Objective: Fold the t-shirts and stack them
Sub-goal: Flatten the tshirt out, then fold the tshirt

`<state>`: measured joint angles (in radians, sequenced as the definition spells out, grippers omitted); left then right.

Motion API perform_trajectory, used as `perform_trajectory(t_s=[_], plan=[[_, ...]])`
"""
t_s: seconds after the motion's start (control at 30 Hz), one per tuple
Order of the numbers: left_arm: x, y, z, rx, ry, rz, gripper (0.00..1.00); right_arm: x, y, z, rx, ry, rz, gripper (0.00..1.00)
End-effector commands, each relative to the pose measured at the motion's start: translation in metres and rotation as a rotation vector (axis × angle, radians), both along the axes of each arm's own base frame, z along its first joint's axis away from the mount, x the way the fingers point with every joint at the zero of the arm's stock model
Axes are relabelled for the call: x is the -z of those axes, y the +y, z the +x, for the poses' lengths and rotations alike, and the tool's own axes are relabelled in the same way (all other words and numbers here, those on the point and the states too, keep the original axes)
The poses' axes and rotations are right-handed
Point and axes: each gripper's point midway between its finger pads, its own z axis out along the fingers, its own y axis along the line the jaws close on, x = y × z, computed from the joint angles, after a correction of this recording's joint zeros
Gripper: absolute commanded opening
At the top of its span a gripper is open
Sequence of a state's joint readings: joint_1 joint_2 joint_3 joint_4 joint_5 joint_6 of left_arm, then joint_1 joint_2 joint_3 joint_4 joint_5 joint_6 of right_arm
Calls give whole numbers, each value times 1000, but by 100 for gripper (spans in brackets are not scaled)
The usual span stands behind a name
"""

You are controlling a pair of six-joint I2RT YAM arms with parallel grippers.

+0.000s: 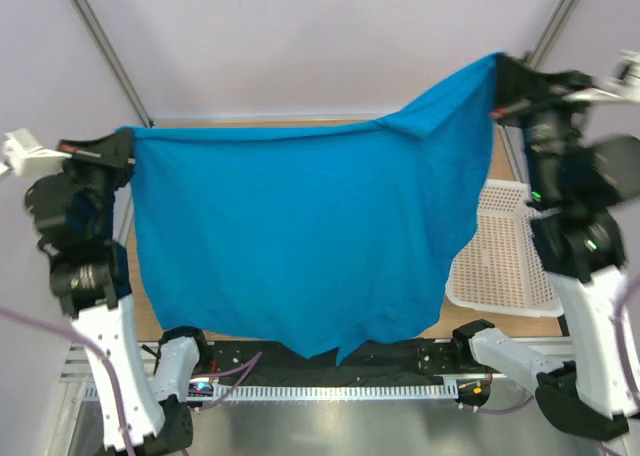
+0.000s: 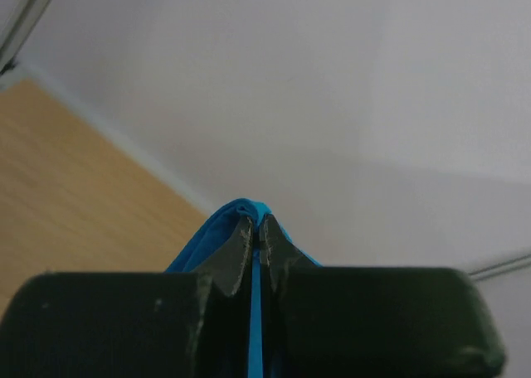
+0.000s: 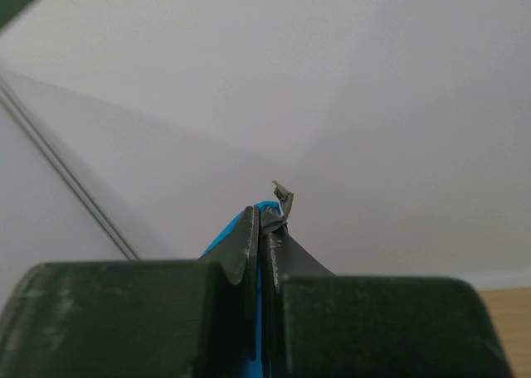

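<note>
From above, the blue t-shirt (image 1: 290,236) hangs in the air like a sheet on a line. The left gripper (image 1: 125,146) holds one top corner and the right gripper (image 1: 500,71) holds the other. The right corner is up higher, so the top edge slopes. The cloth is spread wide and mostly flat, with a few soft wrinkles near the right side. Its bottom edge droops down near the arm bases. I cannot tell if it touches the worktop (image 1: 147,321). A white basket (image 1: 505,256) sits on the right, just beside the cloth. I see only this one shirt and no pile of folded ones.

In the left wrist view, the gripper (image 2: 255,225) is pinched almost all the way closed. A thin bit of blue cloth (image 2: 241,205) pokes up between the tips. The wooden worktop (image 2: 75,187) is off to the left, well below.

In the right wrist view, the gripper (image 3: 259,216) is pinched tight too. A small fold of blue (image 3: 224,233) shows between the tips. A little gray scrap sticks up by one tip, and I cannot tell what it is.

So I think the job is just at the start. The shirt is picked up and opened out, and that part looks done. No fold is made yet. It needs to be laid flat, folded and put on a pile.
</note>
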<state>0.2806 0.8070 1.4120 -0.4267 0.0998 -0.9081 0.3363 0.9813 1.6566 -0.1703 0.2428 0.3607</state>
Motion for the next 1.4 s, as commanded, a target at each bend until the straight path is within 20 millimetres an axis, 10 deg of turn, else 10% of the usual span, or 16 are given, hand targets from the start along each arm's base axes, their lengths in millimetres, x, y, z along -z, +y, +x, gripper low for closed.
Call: perform_trajectory(t_s=[0.0, 0.47, 0.7, 1.13, 1.37], plan=[[70, 24, 39, -67, 153, -22, 0, 66, 24, 78, 2, 169, -1, 1], [308, 64, 174, -35, 627, -63, 0, 273, 107, 282, -59, 515, -150, 1], [344, 75, 224, 20, 692, -69, 0, 329, 127, 330, -82, 618, -227, 1], [358, 86, 254, 130, 729, -139, 0, 340, 112, 321, -38, 745, -265, 1], [391, 82, 250, 226, 838, -216, 0, 358, 114, 286, -90, 943, -180, 1]])
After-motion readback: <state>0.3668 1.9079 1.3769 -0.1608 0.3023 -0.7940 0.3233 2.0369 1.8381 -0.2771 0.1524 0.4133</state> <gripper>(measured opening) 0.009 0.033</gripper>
